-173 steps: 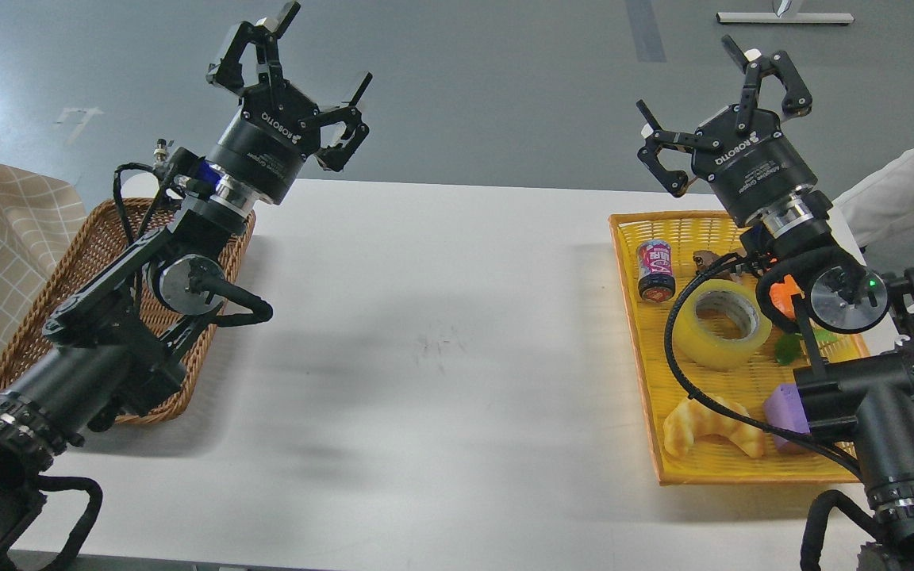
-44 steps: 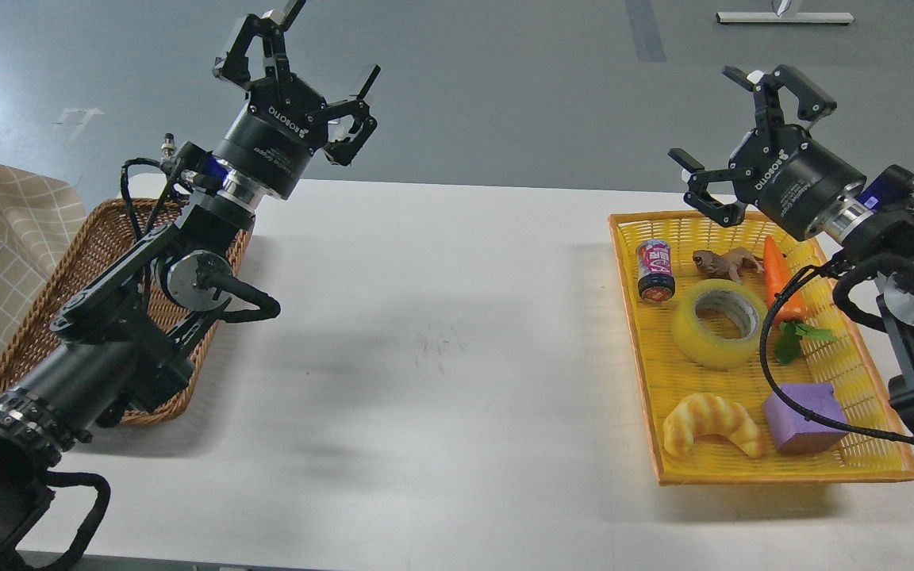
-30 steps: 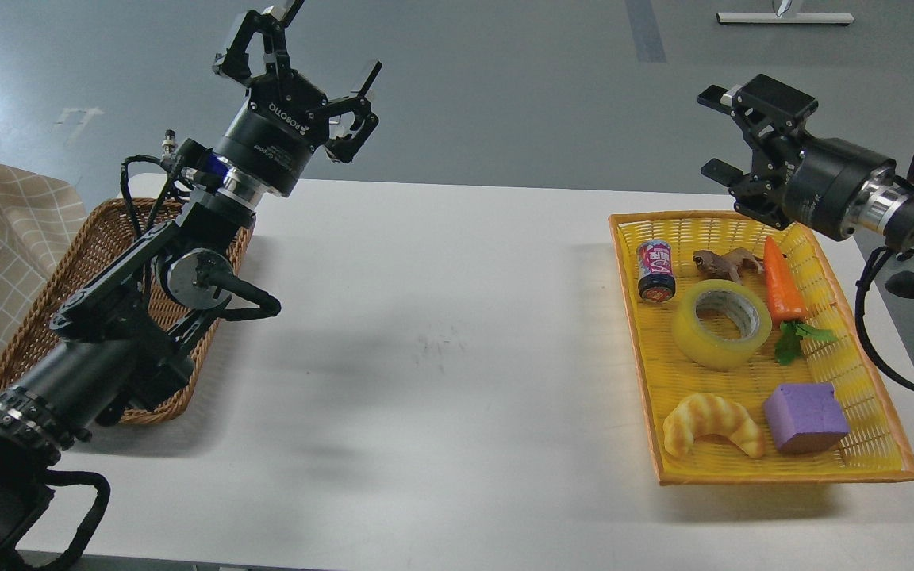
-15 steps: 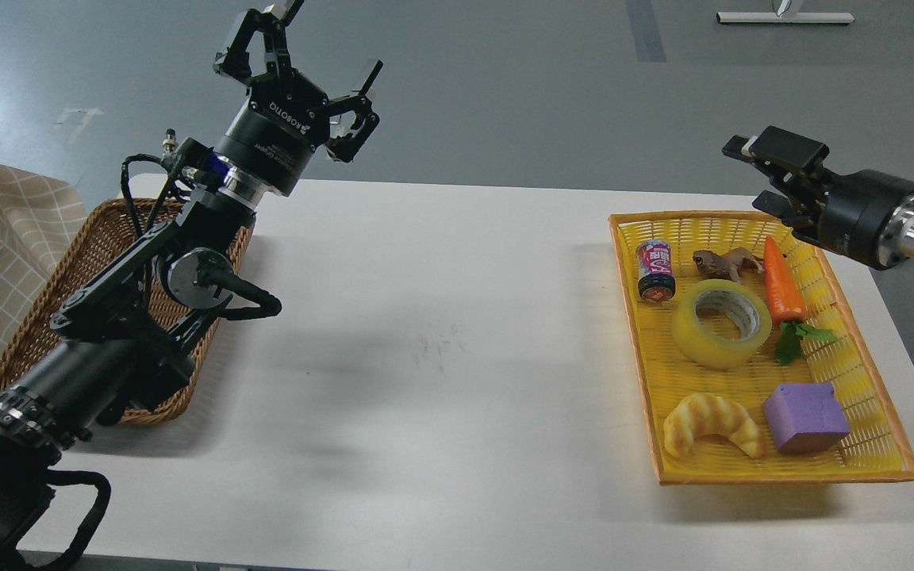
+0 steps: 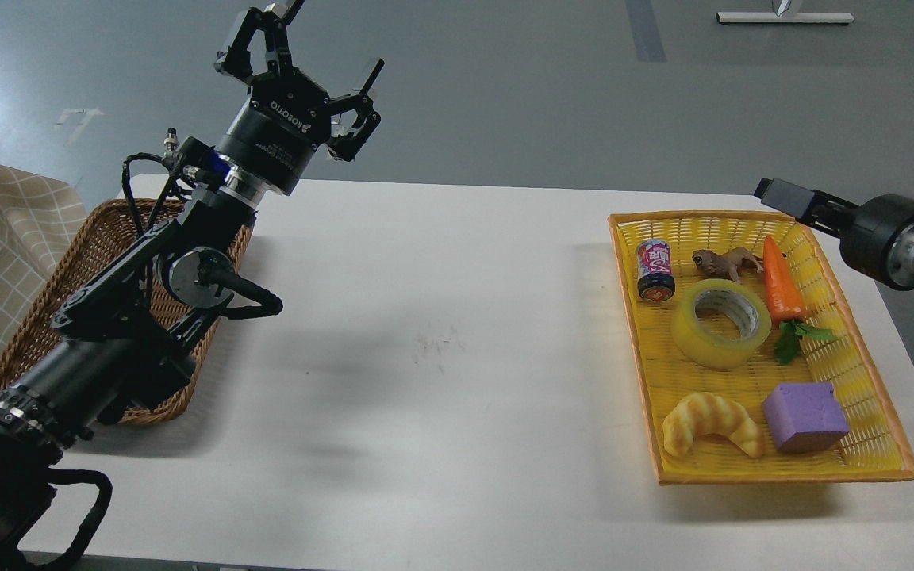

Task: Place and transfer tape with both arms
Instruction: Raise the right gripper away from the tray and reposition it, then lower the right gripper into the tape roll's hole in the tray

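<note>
Head view: tape lies flat mid-tray, yellow tray at right of frame, crowded by the can, brown toy animal and carrot. Risk: a reach from the side could knock those neighbours or clip the tray wall. Right gripper sits at the right edge, level, seen side-on; can't tell if it's parted. Left gripper raised upper left, fingers spread, empty, above the wicker basket.

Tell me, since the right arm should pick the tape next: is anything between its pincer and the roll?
Nothing visible covers the tape; its top is open. The carrot lies close beside it on the side nearest the right pincer, and the brown toy animal sits just behind, so a sideways approach looks crowded.
</note>
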Motion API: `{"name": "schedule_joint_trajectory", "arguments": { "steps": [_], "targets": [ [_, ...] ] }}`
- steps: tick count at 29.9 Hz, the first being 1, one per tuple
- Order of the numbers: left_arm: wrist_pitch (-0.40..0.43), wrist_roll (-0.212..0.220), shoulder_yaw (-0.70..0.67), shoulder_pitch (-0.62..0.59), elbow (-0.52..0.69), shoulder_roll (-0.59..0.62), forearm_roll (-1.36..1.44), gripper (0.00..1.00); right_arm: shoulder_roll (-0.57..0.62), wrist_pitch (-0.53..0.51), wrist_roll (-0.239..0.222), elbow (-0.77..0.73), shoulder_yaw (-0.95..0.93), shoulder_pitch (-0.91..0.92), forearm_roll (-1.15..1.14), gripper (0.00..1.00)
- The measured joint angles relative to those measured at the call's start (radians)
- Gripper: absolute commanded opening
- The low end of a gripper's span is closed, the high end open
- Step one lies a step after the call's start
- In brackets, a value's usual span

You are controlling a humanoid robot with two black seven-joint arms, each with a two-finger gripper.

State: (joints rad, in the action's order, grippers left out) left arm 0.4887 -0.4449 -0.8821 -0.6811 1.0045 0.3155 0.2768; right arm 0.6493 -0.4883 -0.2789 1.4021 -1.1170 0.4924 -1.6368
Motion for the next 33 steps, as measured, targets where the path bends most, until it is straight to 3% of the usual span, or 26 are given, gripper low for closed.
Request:
{"name": "schedule_joint_trajectory", "arguments": {
  "steps": [8,27,33],
  "targets": [
    [0.000,0.000,0.000,-0.002,0.000,0.000,0.000,0.98,0.007,0.000,0.007,-0.004,0.076,-0.014,-0.143,0.99],
    [0.000,0.000,0.000,0.000,-0.001,0.000,0.001,0.98,-0.029,0.000,0.008,-0.046,0.122,-0.082,-0.250,0.94],
    [0.000,0.000,0.000,0.000,-0.001,0.000,0.001,0.98,-0.037,0.000,0.006,-0.082,0.170,-0.082,-0.250,0.85]
  ]
}}
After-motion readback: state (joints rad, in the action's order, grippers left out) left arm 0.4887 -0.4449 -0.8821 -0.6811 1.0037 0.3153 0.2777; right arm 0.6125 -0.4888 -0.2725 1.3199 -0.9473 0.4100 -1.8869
